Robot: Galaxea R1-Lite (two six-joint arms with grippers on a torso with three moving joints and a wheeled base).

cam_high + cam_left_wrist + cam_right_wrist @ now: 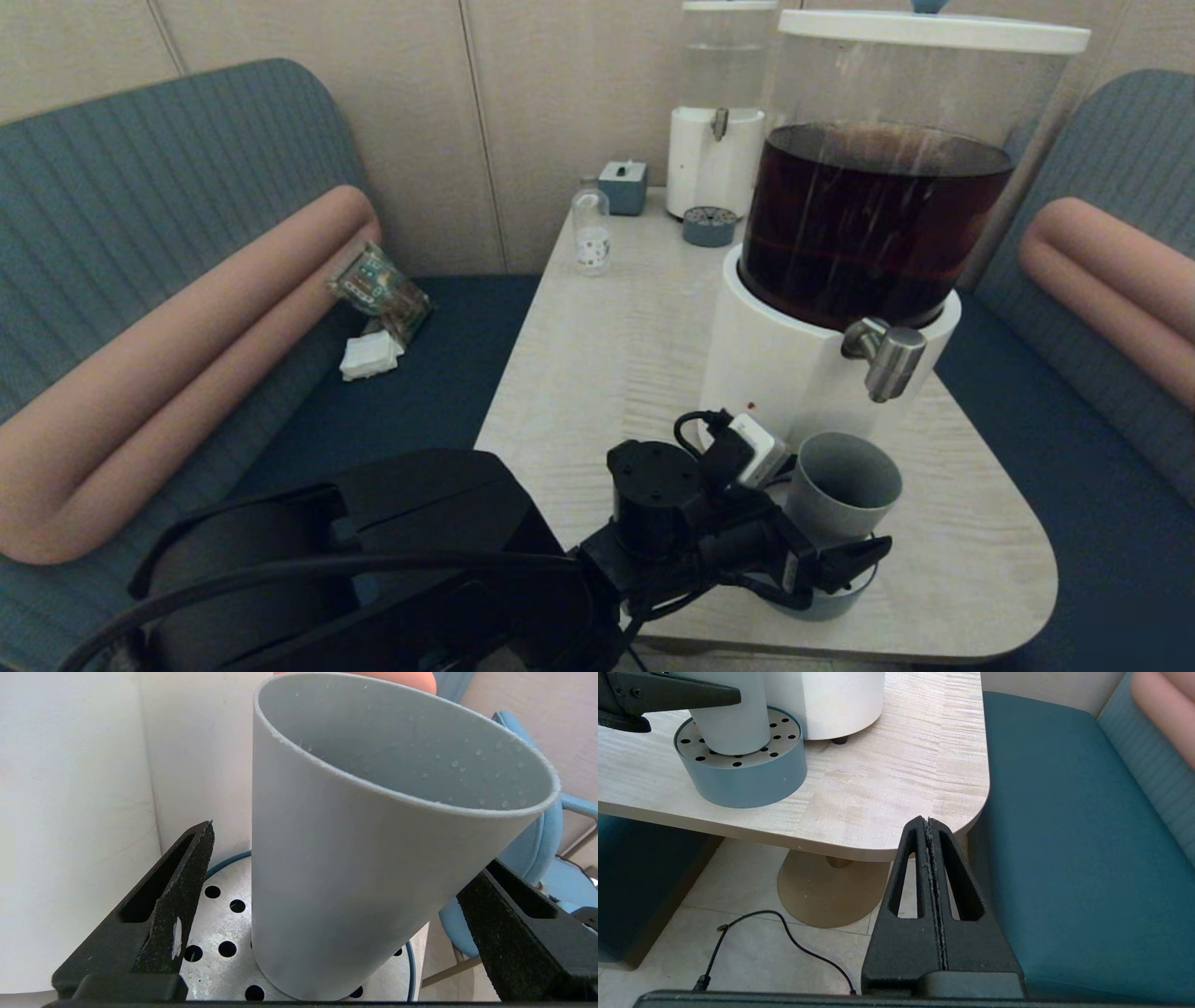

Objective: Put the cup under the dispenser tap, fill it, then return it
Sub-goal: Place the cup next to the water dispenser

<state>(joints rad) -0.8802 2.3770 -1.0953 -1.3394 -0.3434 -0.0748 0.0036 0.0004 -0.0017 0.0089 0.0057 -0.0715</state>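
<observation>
The grey-blue cup [840,490] [350,858] [733,723] stands on the round perforated drip tray [831,602] [219,924] [747,779]. It is just below and slightly in front of the brushed-metal tap [887,355] on the dispenser's white base [775,364]. No liquid shows in the cup, only droplets on its inner wall. My left gripper [826,532] [346,842] is open around the cup's lower half, with a clear gap on one side. My right gripper [928,820] is shut on nothing, low beside the table's near right corner.
The tank of dark brown liquid [873,224] looms over the cup. At the table's back stand a second dispenser [717,159], another drip tray [709,226], a small clear bottle [591,229] and a blue box [623,187]. Benches flank the table [607,355].
</observation>
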